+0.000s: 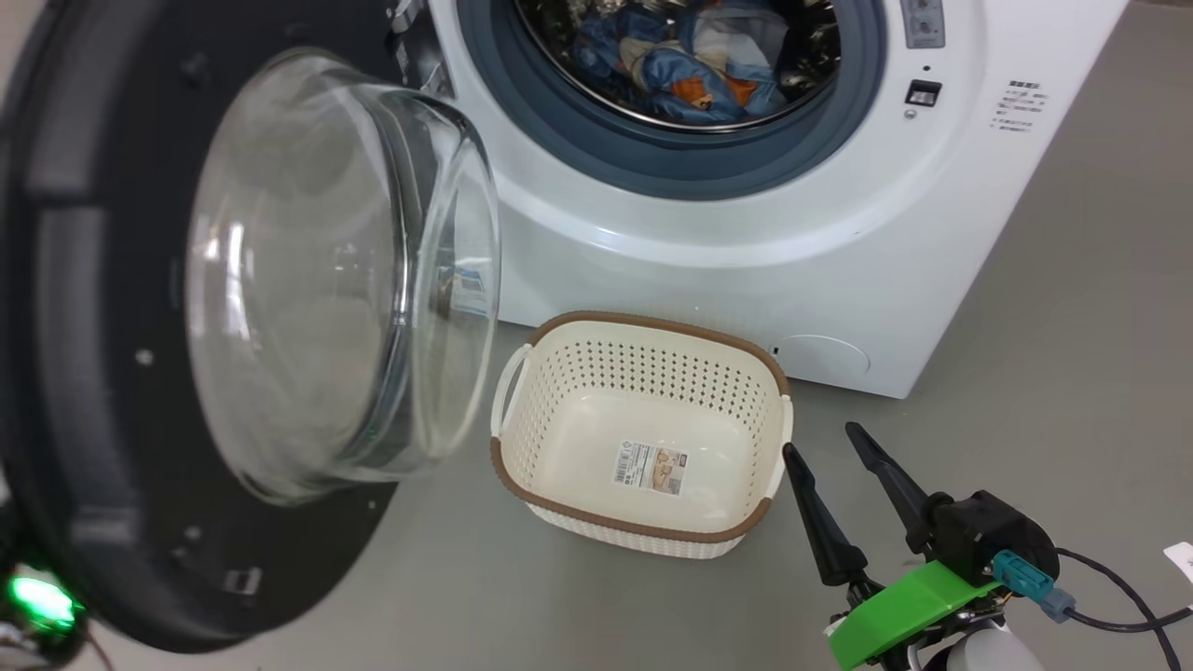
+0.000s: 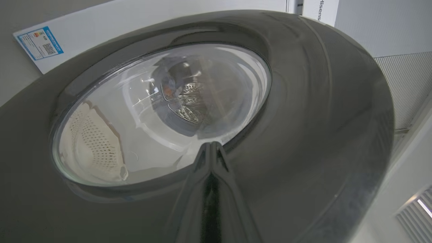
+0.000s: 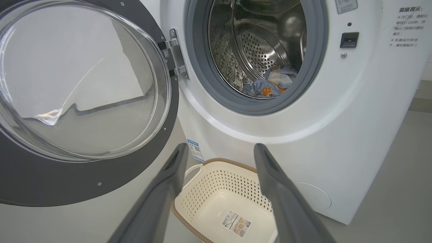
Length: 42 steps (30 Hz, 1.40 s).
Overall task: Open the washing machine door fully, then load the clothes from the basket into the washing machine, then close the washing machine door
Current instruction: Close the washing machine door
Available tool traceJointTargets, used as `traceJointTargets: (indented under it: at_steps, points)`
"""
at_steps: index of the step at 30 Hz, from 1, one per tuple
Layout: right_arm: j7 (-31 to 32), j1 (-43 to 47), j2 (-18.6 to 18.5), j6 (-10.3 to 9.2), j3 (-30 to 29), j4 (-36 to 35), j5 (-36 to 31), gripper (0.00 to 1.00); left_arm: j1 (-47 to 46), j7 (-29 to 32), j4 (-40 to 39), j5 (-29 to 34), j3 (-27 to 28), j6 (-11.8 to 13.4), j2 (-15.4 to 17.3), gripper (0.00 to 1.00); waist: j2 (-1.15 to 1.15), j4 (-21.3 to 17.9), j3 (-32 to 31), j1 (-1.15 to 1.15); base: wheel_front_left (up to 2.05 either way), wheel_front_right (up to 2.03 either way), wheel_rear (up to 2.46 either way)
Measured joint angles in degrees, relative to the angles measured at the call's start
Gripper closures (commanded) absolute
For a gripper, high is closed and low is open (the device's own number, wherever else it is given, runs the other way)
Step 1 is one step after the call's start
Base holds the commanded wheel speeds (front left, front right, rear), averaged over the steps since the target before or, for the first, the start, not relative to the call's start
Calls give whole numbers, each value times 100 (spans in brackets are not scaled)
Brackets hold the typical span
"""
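The washing machine door [image 1: 84, 373] stands swung out to the left, its glass bowl [image 1: 326, 280] bulging toward the machine. Behind it the washing machine [image 1: 746, 261] is open, and the blue printed clothes [image 1: 690, 65] lie in its drum [image 3: 266, 54]. On the floor in front sits the basket [image 1: 643, 326], with just a label sticker on its bottom. My right gripper [image 1: 822, 439] hovers open just right of the basket, holding nothing. In the left wrist view, my left gripper [image 2: 212, 146] is shut, its tip close against the door's [image 2: 320, 118] outer face.
Grey floor spreads around the basket and to the right of the machine. A dark cable [image 1: 1118, 596] trails from my right wrist. The hinge [image 3: 177, 54] holds the door at the opening's left. A vent grille [image 2: 401, 87] and pale walls lie beyond the door.
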Motion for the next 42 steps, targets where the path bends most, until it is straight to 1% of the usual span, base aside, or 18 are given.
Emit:
traceJointTargets:
  at_steps: [6,8,11,12,14,15,19,22,24,28,32,38,42]
  points:
    - [0,1,20,0,5,3,43,0,642,81,-1136,82,-298,32,-363,100,0,-184,-23,0,0,0,0]
    - [0,2,20,0,0,4,43,0,830,76,-1496,118,-383,97,-493,100,0,-262,-30,0,0,0,0]
    - [0,3,22,0,-16,-7,43,0,1015,71,-1895,127,-523,124,-676,100,0,-382,-40,0,0,0,0]
    - [0,3,22,0,-16,-7,43,0,1015,71,-1895,127,-523,124,-676,100,0,-382,-40,0,0,0,0]
    - [0,4,25,0,-16,-26,43,0,1144,49,-2165,177,-668,124,-867,100,0,-518,-50,0,0,0,0]
    - [0,4,25,0,-16,-26,43,0,1144,49,-2165,177,-668,124,-867,100,0,-518,-50,0,0,0,0]
    - [-1,4,29,0,-15,-52,48,0,1218,-90,-2315,256,-834,113,-1103,100,0,-733,-61,0,0,0,0]
    - [-1,4,34,0,-20,-73,49,0,1220,-264,-2345,348,-949,27,-1216,100,0,-922,-64,0,0,0,0]
    - [-1,4,37,0,-23,-83,51,0,1220,-385,-2345,348,-1023,13,-1288,100,0,-1058,-65,0,0,0,0]
    - [-1,11,46,0,-37,-116,78,0,1215,-592,-2334,368,-1196,-73,-1345,100,0,-1346,-60,0,0,0,0]
    - [-2,28,48,0,-53,-134,92,0,1148,-814,-2239,372,-1334,-80,-1366,100,0,-1640,-51,0,0,0,0]
    - [-3,38,51,0,-49,-149,198,0,778,-1580,-2043,572,-1444,-80,-1411,100,0,-2067,-30,0,0,0,0]
    - [-4,83,53,0,-41,-167,204,0,524,-1942,-1876,542,-1630,-80,-1411,100,0,-2346,-12,0,0,0,0]
